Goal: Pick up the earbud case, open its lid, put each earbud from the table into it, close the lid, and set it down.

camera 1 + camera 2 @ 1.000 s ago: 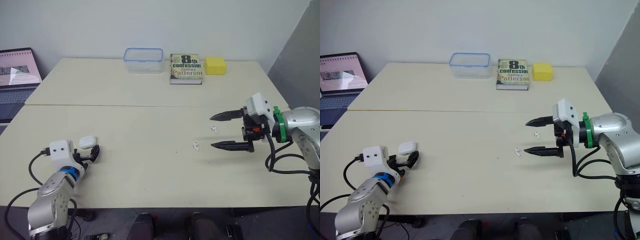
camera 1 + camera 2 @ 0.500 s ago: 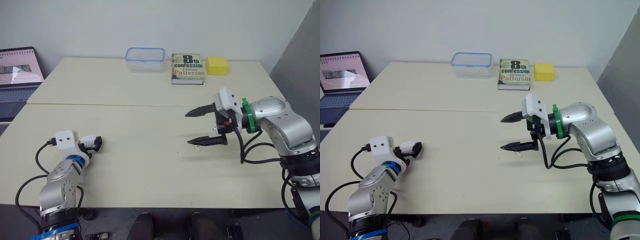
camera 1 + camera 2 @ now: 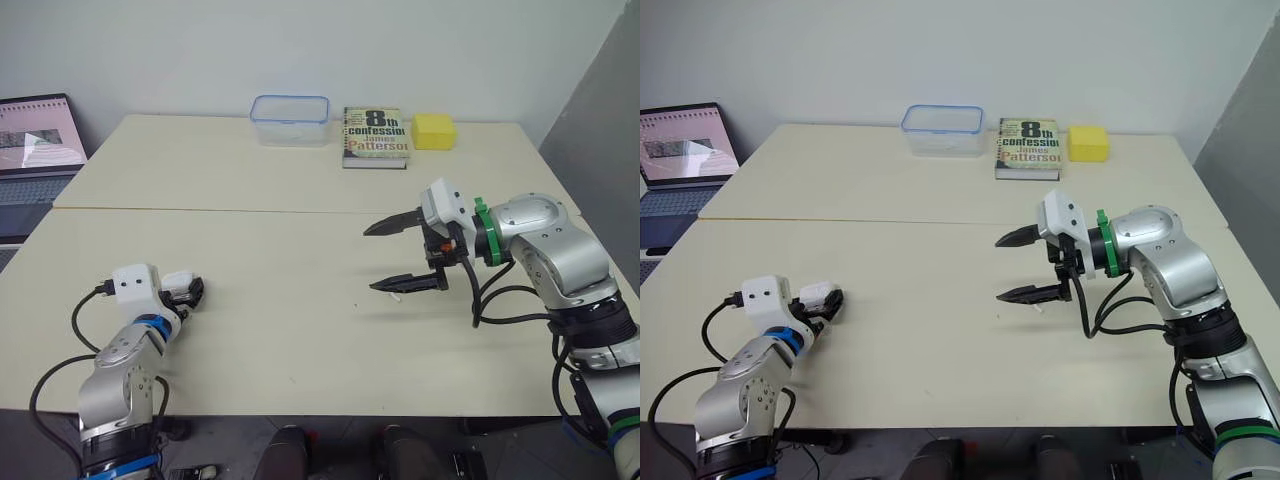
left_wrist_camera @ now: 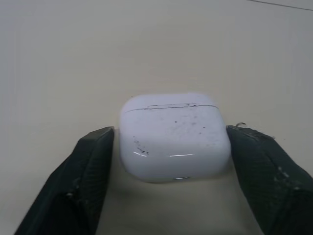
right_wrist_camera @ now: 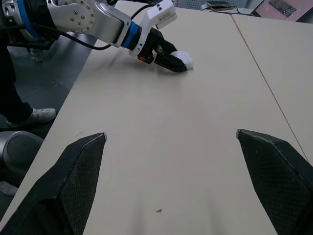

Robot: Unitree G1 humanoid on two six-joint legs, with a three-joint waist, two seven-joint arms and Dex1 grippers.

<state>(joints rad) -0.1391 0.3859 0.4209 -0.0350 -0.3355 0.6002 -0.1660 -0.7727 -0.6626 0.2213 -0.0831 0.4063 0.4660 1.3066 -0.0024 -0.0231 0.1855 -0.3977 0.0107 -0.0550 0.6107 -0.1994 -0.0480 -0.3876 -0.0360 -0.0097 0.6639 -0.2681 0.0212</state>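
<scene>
1. Progress: this is the very start. The earbud case (image 4: 173, 137) rests on the table (image 3: 300, 330) at its near left. The left gripper (image 3: 192, 291) has its fingers (image 4: 90, 176) pressed in from either side, so it looks like a grip, though the case is not yet lifted.
2. The lid seam reads as a thin closed line, so the lid is still shut.
3. The right gripper (image 3: 368, 258) hangs over the middle right of the table, well apart from the case. Its two fingers are spread wide and hold nothing.
4. One earbud (image 3: 396, 294) lies on the table just under the nearer of those fingers — it is not picked up. The other may be hidden behind that gripper.
5. Left to do, by my reading: lift the case, open the lid, load both earbuds, close the lid and set the case down. That is nearly the whole job.
6. Pointing: the case lies flat on a broad face. Its lid end faces away from the left wrist — toward the far side of the table.
7. Axis: the case is close to square. Its slightly wider span seems to run across the gap between the left fingers, roughly left to right, while the base-to-lid line runs near to far.
</scene>
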